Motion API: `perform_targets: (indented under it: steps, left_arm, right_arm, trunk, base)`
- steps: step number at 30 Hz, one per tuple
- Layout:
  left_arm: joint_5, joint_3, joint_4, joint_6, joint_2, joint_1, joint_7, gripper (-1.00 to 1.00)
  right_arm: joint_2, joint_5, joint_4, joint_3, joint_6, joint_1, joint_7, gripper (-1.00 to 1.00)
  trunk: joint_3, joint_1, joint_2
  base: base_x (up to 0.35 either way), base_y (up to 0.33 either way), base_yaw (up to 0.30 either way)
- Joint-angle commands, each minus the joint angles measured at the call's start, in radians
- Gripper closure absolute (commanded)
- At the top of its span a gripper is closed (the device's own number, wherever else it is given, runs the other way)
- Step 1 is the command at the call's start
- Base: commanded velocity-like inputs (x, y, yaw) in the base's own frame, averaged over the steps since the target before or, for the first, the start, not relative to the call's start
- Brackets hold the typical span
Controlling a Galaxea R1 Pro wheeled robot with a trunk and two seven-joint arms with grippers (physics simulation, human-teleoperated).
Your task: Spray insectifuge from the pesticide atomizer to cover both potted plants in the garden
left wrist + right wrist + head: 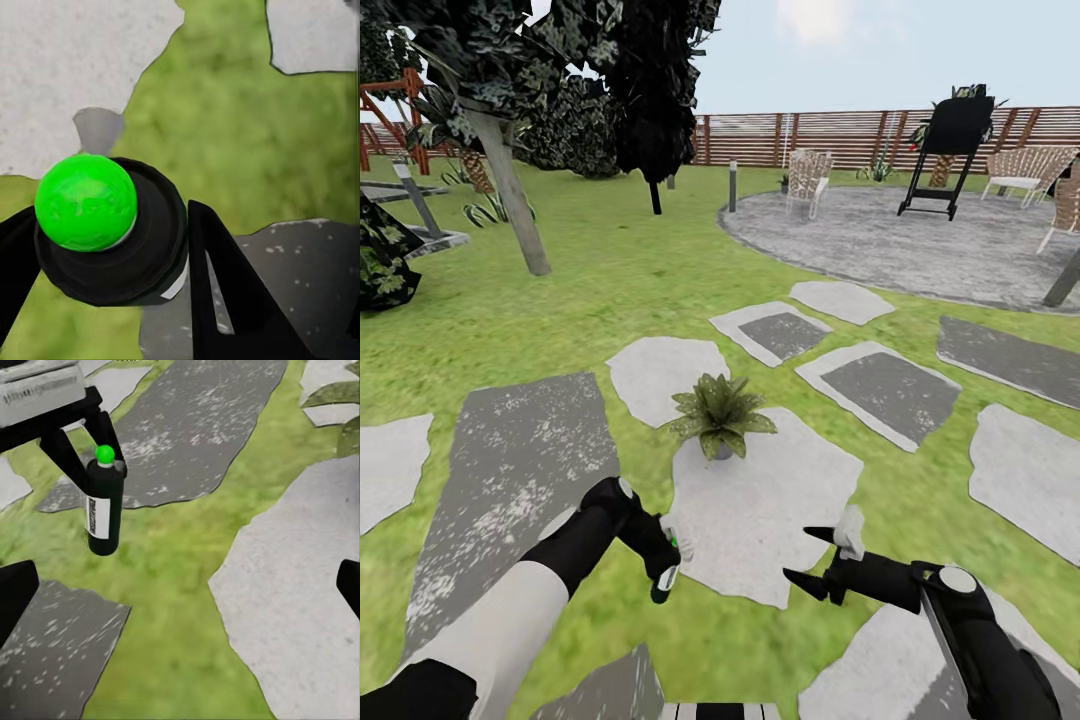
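Out on the lawn, standing over the stepping stones with the round patio (920, 235) and slatted fence (840, 135) way off in the back.

Left gripper (665, 560) clamped on the pesticide atomizer (669, 562), fingers either side of the bottle. Looks dark-bodied with a white label and a bright green cap, not exactly as advertised, but clearly the sprayer. Best look from the right wrist: atomizer (104, 506) hanging roughly upright between the two black fingers, green ball cap at one end, long axis running about top-to-bottom of the bottle and crossways to the grip. From the left wrist, staring straight down onto the green cap (85, 201), grass and stone edges beyond.

Right gripper (818, 560) empty, jaws spread wide, hovering low over the big pale stepping stone (760, 520), well apart from anything to grab.

One potted plant (720, 412) dead ahead, sitting near the far edge of that same pale stone, tiny grey pot just peeking out under the leaves. A few leaf tips poking in at the corner of the right wrist view too (339, 394). Second plant: can't pick it out here.

Key bit for the next move: plant lies forward and slightly right of the held atomizer, near but not under it. Left arm is the one carrying, so probably just a matter of reaching forward over the rosette and getting the nozzle end pointed at the leaves. Can't tell from here which way the nozzle faces.
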Motion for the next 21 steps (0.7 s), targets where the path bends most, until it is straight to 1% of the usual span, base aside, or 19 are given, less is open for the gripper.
perform_targets:
  steps: [1,5,8,9,10,12,14,16,17,19,21]
  left_arm:
    - [-0.002,0.001,-0.002,-0.004,-0.001,0.000,-0.005,1.00]
    - [0.011,-0.001,-0.001,-0.043,-0.007,0.000,-0.005,1.00]
    - [0.034,-0.002,0.000,-0.064,-0.010,0.000,-0.005,1.00]
    - [0.042,-0.003,0.003,-0.091,-0.010,0.000,-0.005,1.00]
    - [0.053,-0.002,0.007,-0.139,-0.011,0.000,-0.005,1.00]
    - [0.057,-0.002,0.012,-0.166,-0.011,0.000,-0.007,1.00]
    - [0.057,-0.004,0.013,-0.179,-0.013,0.001,-0.013,1.00]
    - [0.060,-0.007,0.014,-0.211,-0.018,0.001,-0.016,1.00]
    - [0.062,-0.007,0.014,-0.225,-0.024,0.001,-0.018,1.00]
    - [0.065,-0.009,0.015,-0.251,-0.048,0.001,-0.021,1.00]
    - [0.065,-0.011,0.015,-0.258,-0.066,0.001,-0.023,1.00]
  right_arm:
    - [0.001,0.002,-0.009,0.004,0.013,0.000,0.006,-1.00]
    - [0.002,0.002,-0.017,0.011,0.013,0.000,0.008,-1.00]
    - [0.001,0.002,-0.045,0.012,0.016,0.000,0.010,-1.00]
    - [0.001,0.002,-0.050,0.012,0.021,0.000,0.016,-1.00]
    - [0.000,0.002,-0.061,0.013,0.036,0.000,0.037,1.00]
    - [-0.002,0.002,-0.087,0.013,0.057,0.000,0.062,1.00]
    - [-0.002,0.002,-0.096,0.013,0.065,0.000,0.073,1.00]
    - [-0.003,0.002,-0.098,0.013,0.068,0.000,0.078,1.00]
    - [-0.003,0.002,-0.098,0.013,0.068,0.000,0.079,1.00]
    - [-0.005,0.004,-0.097,0.014,0.067,0.000,0.080,1.00]
    - [-0.007,0.007,-0.093,0.014,0.067,0.000,0.081,1.00]
  trunk:
    - [-0.001,0.000,0.000]
    - [-0.001,0.000,0.000]
    - [-0.001,0.000,0.000]
    - [-0.001,0.000,0.000]
    - [-0.001,0.000,0.000]
    - [-0.001,0.000,0.000]
    - [-0.001,0.000,0.000]
    - [-0.001,0.000,0.000]
    - [-0.001,0.000,0.000]
    - [-0.001,0.000,0.000]
    - [-0.001,0.000,0.000]
  base:
    - [-0.013,0.000,0.000]
    - [-0.004,0.000,0.000]
    - [0.000,0.000,0.000]
    - [0.000,0.000,0.000]
    - [0.000,0.000,0.000]
    - [0.000,0.000,0.000]
    - [0.000,0.000,0.000]
    - [0.000,0.000,0.000]
    - [0.000,0.000,0.000]
    - [0.000,0.000,0.000]
    - [0.000,0.000,0.000]
